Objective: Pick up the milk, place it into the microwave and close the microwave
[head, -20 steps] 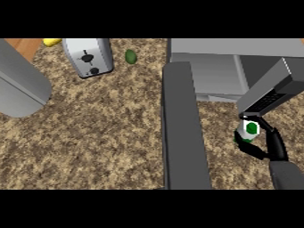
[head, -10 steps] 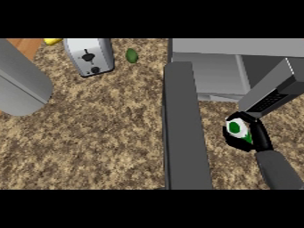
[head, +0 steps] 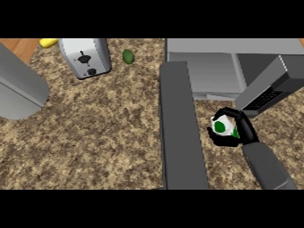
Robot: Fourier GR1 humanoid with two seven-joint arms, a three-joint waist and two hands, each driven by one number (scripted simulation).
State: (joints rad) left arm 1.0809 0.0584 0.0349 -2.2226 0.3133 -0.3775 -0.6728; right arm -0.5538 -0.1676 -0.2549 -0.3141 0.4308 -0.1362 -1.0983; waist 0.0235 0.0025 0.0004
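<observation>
With the microwave (head: pixel 210 67) as landmark, the toaster (head: pixel 84 57) sat far to its left while, just before its open door (head: pixel 277 84), the right hand (head: pixel 236 132) curled round the milk (head: pixel 223 126), placing and closing yet undone.

Silver toaster (head: pixel 85 62), green vegetable (head: pixel 128 56) beside it, yellow item (head: pixel 47 42)

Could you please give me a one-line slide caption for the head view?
Right hand curled round the milk just in front of the open microwave, toaster at the counter's far left.
</observation>
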